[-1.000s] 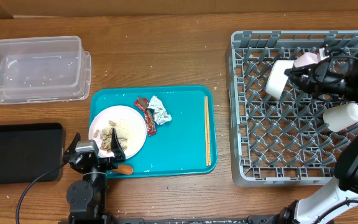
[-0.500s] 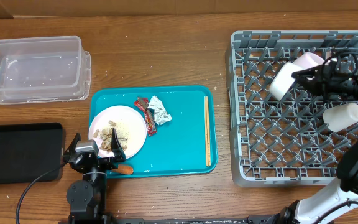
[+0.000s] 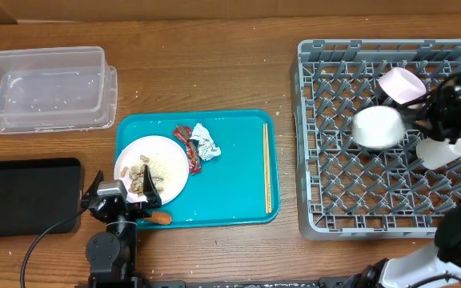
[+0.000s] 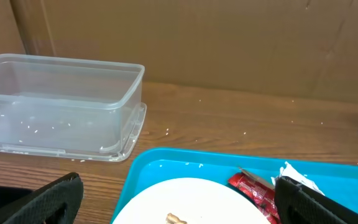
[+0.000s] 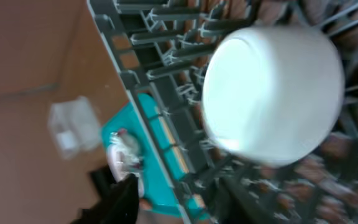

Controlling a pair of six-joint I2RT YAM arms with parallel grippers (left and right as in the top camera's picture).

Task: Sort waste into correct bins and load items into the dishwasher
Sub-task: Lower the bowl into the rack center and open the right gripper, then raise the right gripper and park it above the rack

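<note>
Grey plastic dish rack fills the right side of the wooden table; a white bowl lies upside down on its pegs near the middle. One pale pink cup lies just behind the bowl and a second cup to its right, both inside the rack. The right gripper hangs at the bowl's right edge; in the blurred wrist view its fingers seem spread with the bowl beyond them, so the jaws look parted and hold nothing.

The left gripper sits at the front left corner of the teal tray; its jaws are wide apart and empty, the fingers at either side of the wrist view. On the tray, a small plate carries beige food scraps; a crumpled red wrapper and a crumpled silvery-white wrapper touch each other just right of it; the wooden chopsticks lie together along the tray's right edge; an orange carrot-like piece rests at the front rim. The clear tub stands at the back left; the black tray lies in front of it, just left of the left gripper.
</note>
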